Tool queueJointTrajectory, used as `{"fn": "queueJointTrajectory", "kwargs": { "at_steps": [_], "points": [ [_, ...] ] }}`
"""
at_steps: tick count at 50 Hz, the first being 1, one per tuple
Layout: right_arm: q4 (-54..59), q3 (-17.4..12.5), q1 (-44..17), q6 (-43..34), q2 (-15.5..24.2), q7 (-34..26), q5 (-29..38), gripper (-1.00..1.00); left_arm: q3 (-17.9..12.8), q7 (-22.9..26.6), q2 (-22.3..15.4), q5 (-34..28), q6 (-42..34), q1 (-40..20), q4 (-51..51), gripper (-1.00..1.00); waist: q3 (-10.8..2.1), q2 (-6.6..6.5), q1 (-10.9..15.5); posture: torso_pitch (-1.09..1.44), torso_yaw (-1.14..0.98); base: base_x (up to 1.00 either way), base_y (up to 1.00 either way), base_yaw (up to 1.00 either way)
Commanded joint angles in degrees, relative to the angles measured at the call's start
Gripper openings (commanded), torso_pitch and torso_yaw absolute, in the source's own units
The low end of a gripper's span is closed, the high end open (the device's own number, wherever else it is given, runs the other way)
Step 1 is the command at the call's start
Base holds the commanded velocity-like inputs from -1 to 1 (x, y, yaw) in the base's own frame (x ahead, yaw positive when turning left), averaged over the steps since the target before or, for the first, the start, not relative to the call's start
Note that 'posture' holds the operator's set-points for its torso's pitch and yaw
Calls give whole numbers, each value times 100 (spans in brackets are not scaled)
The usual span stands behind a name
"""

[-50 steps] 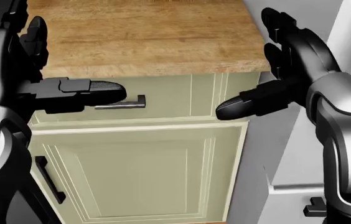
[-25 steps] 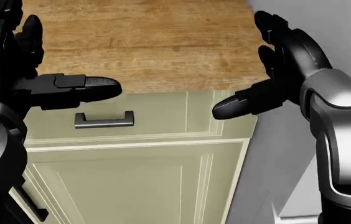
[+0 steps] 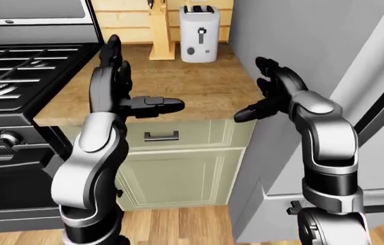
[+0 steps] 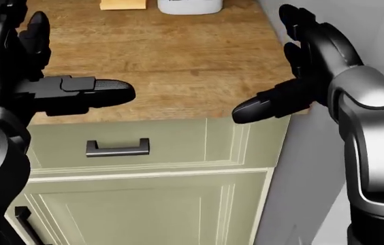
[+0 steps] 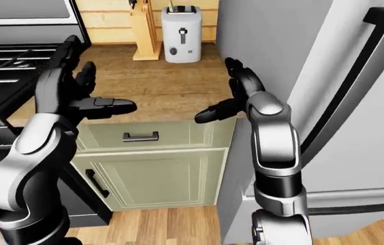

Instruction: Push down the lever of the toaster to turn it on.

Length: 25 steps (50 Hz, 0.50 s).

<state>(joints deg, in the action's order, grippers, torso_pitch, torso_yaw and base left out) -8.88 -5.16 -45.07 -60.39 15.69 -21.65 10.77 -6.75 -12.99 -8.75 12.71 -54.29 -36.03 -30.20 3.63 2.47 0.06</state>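
Left robot hand [image 3: 120,84]: raised over the near edge of the desk, fingers spread upward, thumb stretched sideways toward the right of the left-eye view; open, gripping nothing.
Right robot hand [image 3: 268,92]: raised at the desk's right corner, fingers splayed, thumb pointing left; open, gripping nothing.
Gap between hands: bare wood of the desk [image 3: 185,84] and the drawer below it.
Drawer handle [image 4: 117,148]: dark bar on the pale green drawer front, under the desk edge, below the left thumb in the head view.
Cabinet door [image 3: 175,176]: pale green, beneath the drawer.
Toaster [image 3: 199,33]: white, upright at the top of the left-eye view, well apart from both hands.
Lever [image 3: 201,35]: dark, in the slot on the toaster's face, near the slot's top.
Knife block [image 3: 159,28]: wooden, just left of the toaster.
Stove [image 3: 15,66]: black, left of the desk.
Fridge [image 5: 328,97]: grey, right of the desk.
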Motion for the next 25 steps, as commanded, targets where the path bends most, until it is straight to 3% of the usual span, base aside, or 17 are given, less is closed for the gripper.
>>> {"fn": "queueJointTrajectory", "kwargs": {
  "at_steps": [1,2,5,7,10,11,14,15,16,19,25],
  "points": [
    [-190,22,-205,226,10,-20,49,100,-94,-27,-64,-66,223,-125,-114,100,-136,-1,50,0,0,0,0,0],
    [-163,38,-205,206,10,-28,88,100,-91,-23,-64,-69,230,-112,-119,100,-73,-25,44,0,0,0,0,0],
    [-158,16,-203,177,-15,-40,123,100,-81,-7,-60,-85,257,-87,-110,100,-192,-137,38,0,0,0,32,0],
    [-143,29,-220,157,-16,-54,150,100,-96,-3,-62,-80,242,-105,-111,100,-263,106,53,0,0,0,100,0],
    [-126,-10,-201,231,-49,-56,135,100,-95,-1,-64,-76,230,-93,-138,100,-299,62,4,0,0,0,100,0],
    [-160,-57,-188,312,-82,-43,83,100,-92,2,-64,-78,232,-85,-144,100,-190,130,-13,0,0,0,0,0],
    [-260,-39,-209,225,-41,-51,86,100,-116,5,-73,-70,215,-108,-138,100,-126,-553,-173,0,0,0,0,0],
    [-248,-19,-233,200,-29,-58,90,100,-128,-1,-75,-58,195,-123,-141,100,-227,-903,-162,0,0,0,0,0],
    [-228,-7,-244,205,-27,-66,91,100,-127,-6,-78,-54,191,-127,-144,100,-75,-632,-94,0,0,0,0,0],
    [-208,-3,-294,193,-16,-75,102,100,-132,-17,-87,-37,159,-150,-160,100,-171,-488,-78,0,0,0,0,0],
    [-27,-23,-403,262,-18,-48,81,100,-148,-42,-109,8,132,-196,-154,100,-151,-130,34,0,0,0,0,0]
  ]
}}
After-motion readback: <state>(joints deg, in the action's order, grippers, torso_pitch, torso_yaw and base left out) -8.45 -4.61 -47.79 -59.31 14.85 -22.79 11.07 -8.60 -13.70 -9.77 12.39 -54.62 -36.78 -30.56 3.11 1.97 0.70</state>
